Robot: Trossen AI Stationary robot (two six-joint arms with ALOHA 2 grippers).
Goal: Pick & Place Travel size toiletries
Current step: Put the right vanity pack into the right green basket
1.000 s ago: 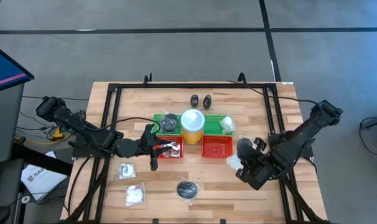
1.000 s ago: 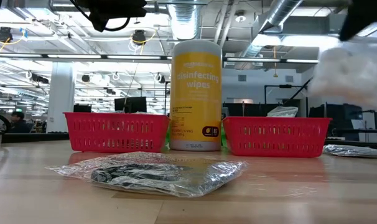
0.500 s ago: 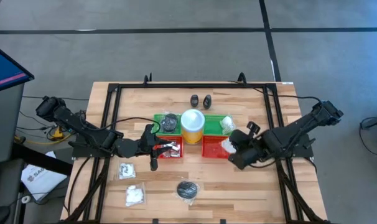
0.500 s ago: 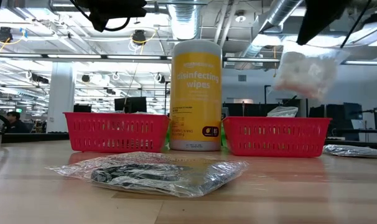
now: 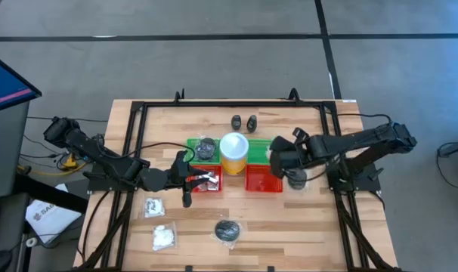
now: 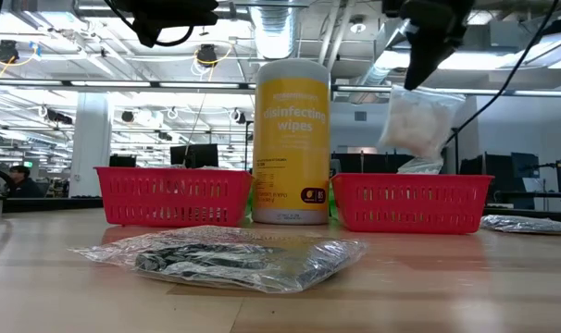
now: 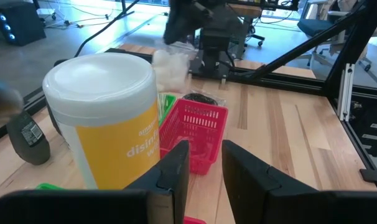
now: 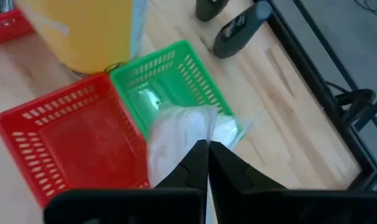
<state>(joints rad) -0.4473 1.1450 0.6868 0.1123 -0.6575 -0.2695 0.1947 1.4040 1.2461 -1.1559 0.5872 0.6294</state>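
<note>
My right gripper (image 8: 207, 157) is shut on a clear-wrapped white lumpy packet (image 6: 414, 122). It hovers over the right-hand green tray (image 8: 176, 81) and red tray (image 8: 64, 146), next to the yellow cylinder (image 5: 233, 153). My left gripper (image 7: 204, 165) is open, holds nothing, and hovers over the left red tray (image 5: 206, 181), which has silvery tubes in it. Two white packets (image 5: 159, 224) and a wrapped dark pad (image 5: 227, 230) lie flat near the table's front. Two black bottles (image 5: 244, 122) lie near the far edge. My right gripper pinches the packet's clear wrap at its upper edge (image 8: 200, 132) between both fingers, coming from above and pointing down. The packet hangs below the fingers, lifted clear of the trays (image 6: 412, 129); one layer or several, I cannot tell.
Another wrapped dark pad (image 5: 295, 180) lies on the table right of the right red tray (image 5: 263, 180). A dark pad (image 5: 205, 149) sits in the left green tray. The black frame rails (image 5: 331, 136) run along the table's sides. Bare wood shows near the front right.
My right gripper has carried the packet from high over the table right of the right red tray, at nearly the same height, toward the far left, ending above the right-hand trays beside the yellow cylinder. The packet now hangs under the fingers. A dark pad that the arm hid lies uncovered beside the red tray.
</note>
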